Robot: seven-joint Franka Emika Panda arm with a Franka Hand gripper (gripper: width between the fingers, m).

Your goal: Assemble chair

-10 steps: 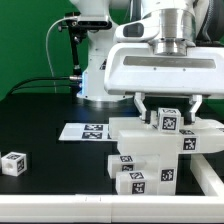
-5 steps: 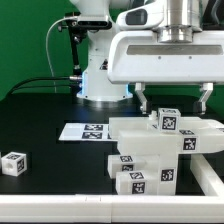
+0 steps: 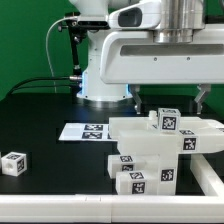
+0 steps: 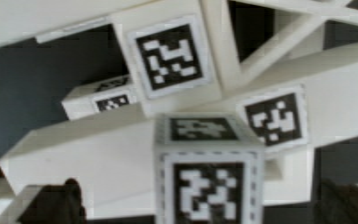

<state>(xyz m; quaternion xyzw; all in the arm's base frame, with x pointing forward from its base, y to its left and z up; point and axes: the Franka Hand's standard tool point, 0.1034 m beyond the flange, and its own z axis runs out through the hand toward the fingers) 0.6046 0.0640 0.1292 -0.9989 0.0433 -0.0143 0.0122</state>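
Exterior view: fingers (image 3: 204, 95) spread wide, holding nothing, clear above the chair (image 3: 160, 148). Part-built chair sits on the black tabletop (image 3: 45, 118) at the exterior view's right, just beside the marker board (image 3: 85, 131). Loose cube (image 3: 12, 163) lies well apart, at the exterior view's left.

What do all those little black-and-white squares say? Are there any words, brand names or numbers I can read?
None readable: no words, brands or numbers in either view.
On the chair parts: black-and-white square tags, patterns only.
On the cube: the same kind of tag.
On the marker board: tags only, no text.
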